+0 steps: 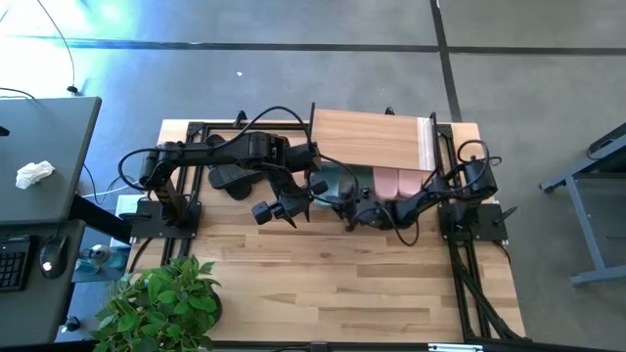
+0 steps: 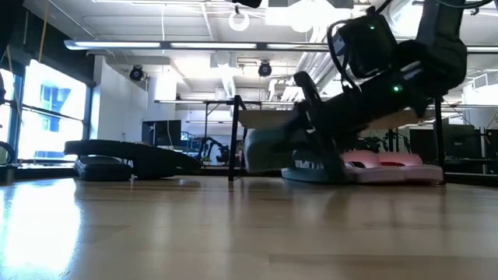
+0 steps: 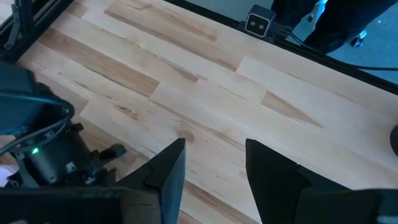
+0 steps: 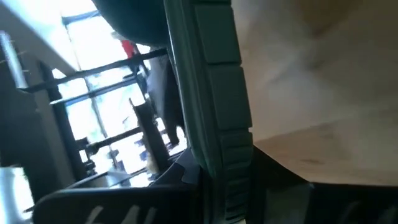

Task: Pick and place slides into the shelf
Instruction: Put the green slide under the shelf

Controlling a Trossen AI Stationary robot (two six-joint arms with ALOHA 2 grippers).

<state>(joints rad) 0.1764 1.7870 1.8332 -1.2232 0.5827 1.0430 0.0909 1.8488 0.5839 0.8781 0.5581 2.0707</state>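
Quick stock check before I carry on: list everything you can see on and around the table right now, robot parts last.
shelf: one, light wood top on a black frame, far side of the table.
pink slides: two, pale pink, side by side under the shelf's right part.
green slides: two in sight, dark green, one at the shelf's front edge, held by the right gripper, one beside the pink pair.
black slides: dark shape on the table left of the shelf, under the left arm; count unclear.
potted plant: one, green, near-left corner.
table: one, light wood.
left gripper: fingers apart, empty, over the table left of centre.
right gripper: fingers shut on a green slide.
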